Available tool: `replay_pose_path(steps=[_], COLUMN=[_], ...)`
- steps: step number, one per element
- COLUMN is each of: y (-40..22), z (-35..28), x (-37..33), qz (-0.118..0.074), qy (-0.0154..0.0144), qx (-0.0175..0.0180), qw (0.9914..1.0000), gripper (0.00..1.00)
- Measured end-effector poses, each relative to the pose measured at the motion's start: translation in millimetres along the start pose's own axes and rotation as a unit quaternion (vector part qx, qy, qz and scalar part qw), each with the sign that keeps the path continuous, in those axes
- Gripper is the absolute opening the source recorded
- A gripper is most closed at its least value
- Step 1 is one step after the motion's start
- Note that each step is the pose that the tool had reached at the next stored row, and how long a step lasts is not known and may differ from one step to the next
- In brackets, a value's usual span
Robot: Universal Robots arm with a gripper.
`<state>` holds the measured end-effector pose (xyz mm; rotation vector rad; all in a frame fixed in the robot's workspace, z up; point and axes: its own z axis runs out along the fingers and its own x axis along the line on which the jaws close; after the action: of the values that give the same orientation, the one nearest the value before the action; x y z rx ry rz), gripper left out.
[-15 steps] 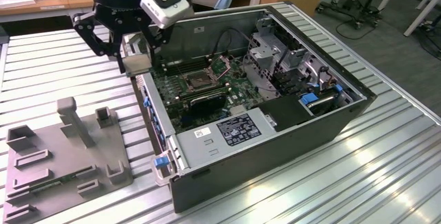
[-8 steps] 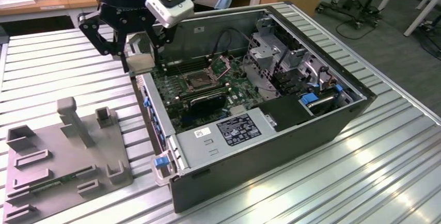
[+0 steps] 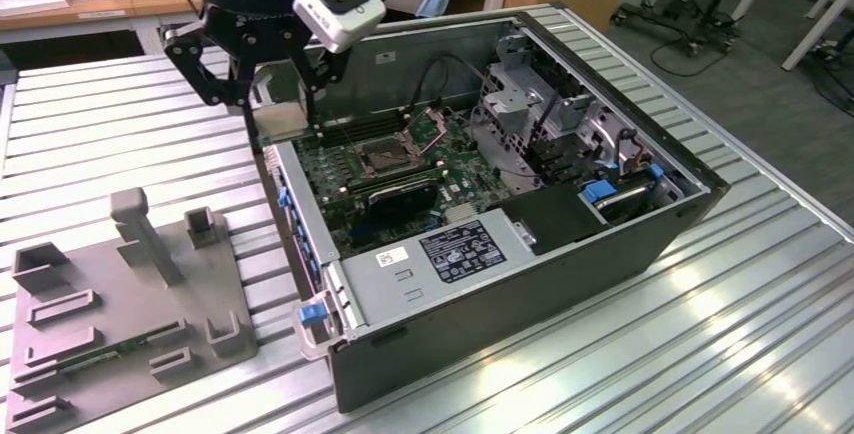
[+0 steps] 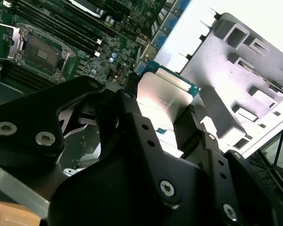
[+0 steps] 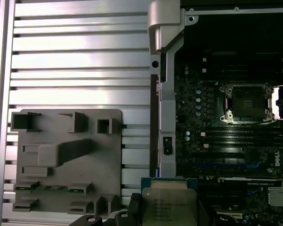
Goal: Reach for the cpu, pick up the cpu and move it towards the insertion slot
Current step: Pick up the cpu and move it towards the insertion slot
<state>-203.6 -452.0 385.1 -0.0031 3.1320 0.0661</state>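
Note:
My gripper (image 3: pixel 278 104) is shut on the cpu (image 3: pixel 279 120), a small square chip with a silvery top, and holds it in the air over the left wall of the open computer case (image 3: pixel 534 284). Both wrist views show the cpu (image 4: pixel 161 92) (image 5: pixel 169 203) clamped between the black fingers (image 4: pixel 129 110). The insertion slot (image 3: pixel 379 159), a dark square socket in a shiny metal frame, lies open on the green board inside the case. It is a short way off from the cpu, toward the exterior view's right and lower. It also appears in both wrist views (image 4: pixel 39 50) (image 5: pixel 247 102).
A grey plastic tray (image 3: pixel 127 304) with upright posts and recesses lies on the slatted aluminium table (image 3: pixel 120 144) at the exterior view's left; a green strip (image 3: pixel 100 359) rests in it. Drive cages, cables and a power supply (image 3: pixel 454 249) crowd the case.

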Motion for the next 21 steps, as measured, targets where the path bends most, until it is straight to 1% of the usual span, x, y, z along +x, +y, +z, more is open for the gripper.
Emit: replay_pose_path(steps=[21], y=[0.0], z=[0.4], x=[-19.8], qz=[0.0], qy=[0.0], qx=[0.0], qw=[1.0], gripper=[0.55])
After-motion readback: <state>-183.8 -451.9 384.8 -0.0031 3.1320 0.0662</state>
